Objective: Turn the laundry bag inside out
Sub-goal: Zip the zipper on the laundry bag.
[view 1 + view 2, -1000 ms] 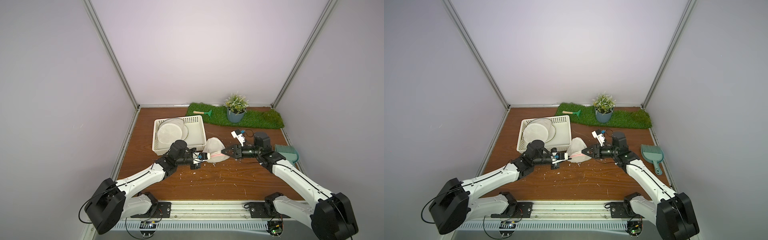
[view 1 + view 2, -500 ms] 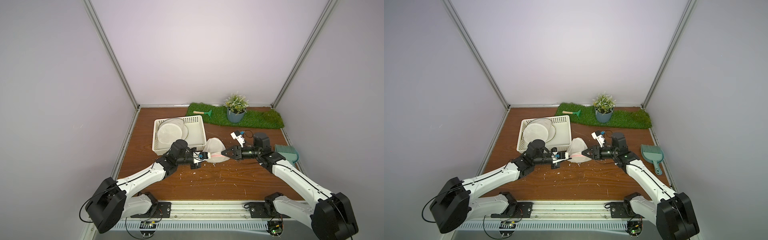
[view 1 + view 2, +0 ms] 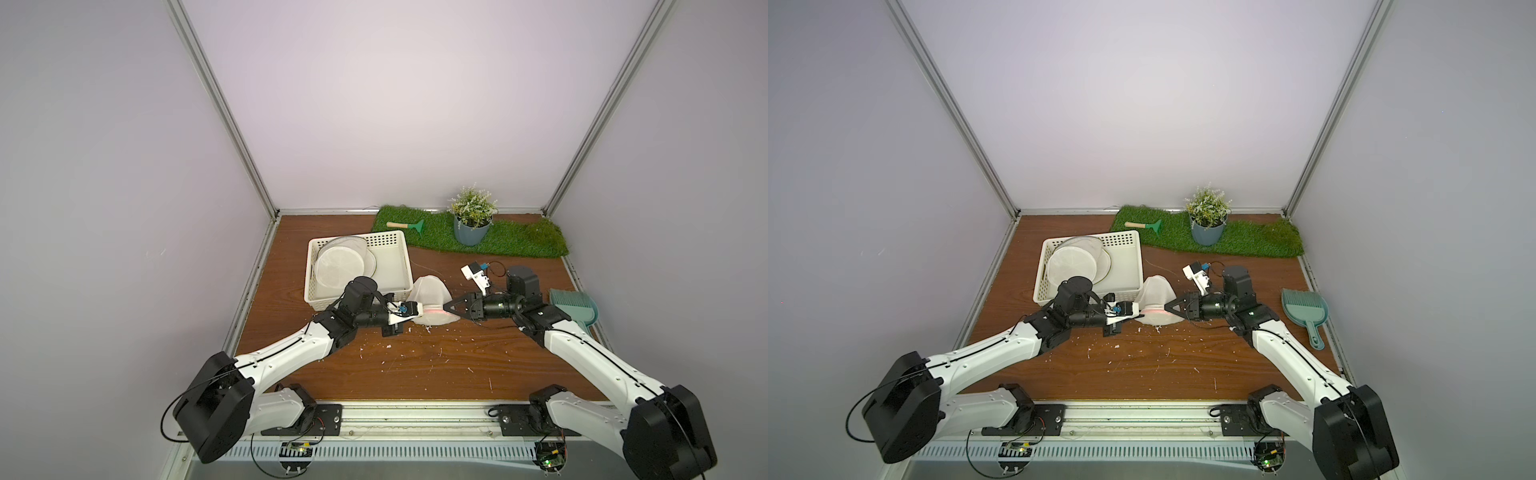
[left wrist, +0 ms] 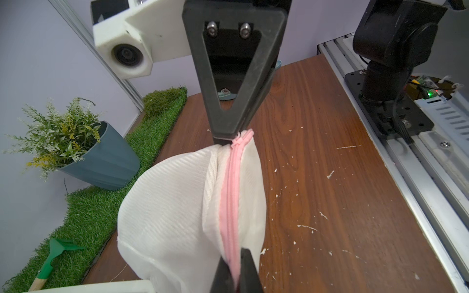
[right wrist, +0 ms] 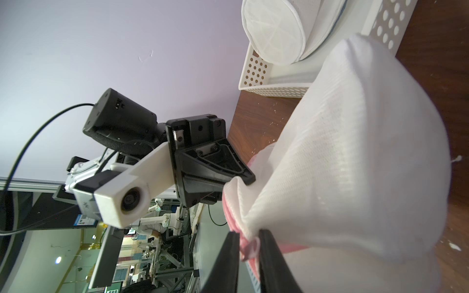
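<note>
The laundry bag (image 3: 430, 305) sits around the middle of the table (image 3: 415, 374), just right of the white basket (image 3: 316, 286), stretched between the two arms. The left gripper (image 4: 232, 275) has its fingers pressed together on one end of the pink zipper (image 4: 229, 203). The right gripper (image 5: 248, 256) has its fingers drawn narrow around a small pink tab at the opposite end and seems to be pinching it. Judging from the left wrist view, the zipper runs closed along all its visible length, so the turning itself has probably not begun. The bag must be unzipped first, then its fabric pushed or pulled through the opening. Whether the pink tab is the slider's pull or only a fabric end is hard to make out. The bag's underside is hidden, so how much of it rests on the table cannot be told, nor whether anything lies inside. In both top views the fingertips are too small to judge.
</note>
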### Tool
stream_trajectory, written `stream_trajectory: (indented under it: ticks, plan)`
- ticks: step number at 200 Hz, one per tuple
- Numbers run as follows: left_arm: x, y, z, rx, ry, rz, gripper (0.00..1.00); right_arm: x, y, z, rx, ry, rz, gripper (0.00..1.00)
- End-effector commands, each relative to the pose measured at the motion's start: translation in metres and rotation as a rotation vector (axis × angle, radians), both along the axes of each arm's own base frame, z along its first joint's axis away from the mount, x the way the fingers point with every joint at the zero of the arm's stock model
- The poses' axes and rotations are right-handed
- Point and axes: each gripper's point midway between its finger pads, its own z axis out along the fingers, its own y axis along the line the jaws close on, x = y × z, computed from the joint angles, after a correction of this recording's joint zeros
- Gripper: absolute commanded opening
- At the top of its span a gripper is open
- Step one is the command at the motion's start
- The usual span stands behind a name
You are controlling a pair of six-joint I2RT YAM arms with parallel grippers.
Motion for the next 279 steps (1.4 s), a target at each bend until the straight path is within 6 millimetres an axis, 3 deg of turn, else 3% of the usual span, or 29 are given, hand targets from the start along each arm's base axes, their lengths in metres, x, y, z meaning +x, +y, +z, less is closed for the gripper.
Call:
stream_trajectory:
  ticks: [1,51,90,120,161,192,208,229,239,257,279]
  plan:
    - [0.005,-0.003,0.011,-0.015,-0.022,0.008,0.00,-0.007,0.002,0.009,0.021,-0.027,0.032,0.14]
    - [0.004,-0.002,0.009,-0.012,-0.004,0.016,0.00,-0.003,0.001,0.009,0.006,-0.038,0.005,0.00]
    - [0.006,0.000,0.009,-0.012,0.015,0.043,0.00,0.009,-0.006,0.009,-0.040,-0.063,-0.083,0.00]
    - [0.013,0.002,0.013,-0.047,0.049,0.105,0.00,0.021,-0.026,-0.001,-0.144,-0.068,-0.214,0.00]
    - [0.010,0.004,0.027,-0.184,0.079,0.145,0.00,0.032,-0.061,-0.030,-0.324,-0.045,-0.400,0.00]
    - [0.007,0.007,0.028,-0.206,0.098,0.150,0.01,0.043,-0.073,-0.029,-0.367,-0.067,-0.482,0.00]
    - [0.006,0.007,0.025,-0.197,0.109,0.151,0.15,0.048,-0.073,-0.020,-0.363,-0.098,-0.494,0.00]
    - [0.010,0.008,0.020,-0.179,0.116,0.176,0.49,0.048,-0.056,-0.007,-0.316,-0.145,-0.433,0.00]
    - [0.014,0.009,0.018,-0.161,0.113,0.198,0.59,0.046,-0.049,-0.006,-0.334,-0.161,-0.402,0.00]
    - [0.020,0.007,0.020,-0.134,0.112,0.224,0.67,0.046,-0.043,-0.003,-0.362,-0.190,-0.387,0.00]
    - [0.016,-0.003,0.028,-0.103,0.115,0.206,0.69,0.047,-0.039,-0.001,-0.384,-0.215,-0.380,0.00]
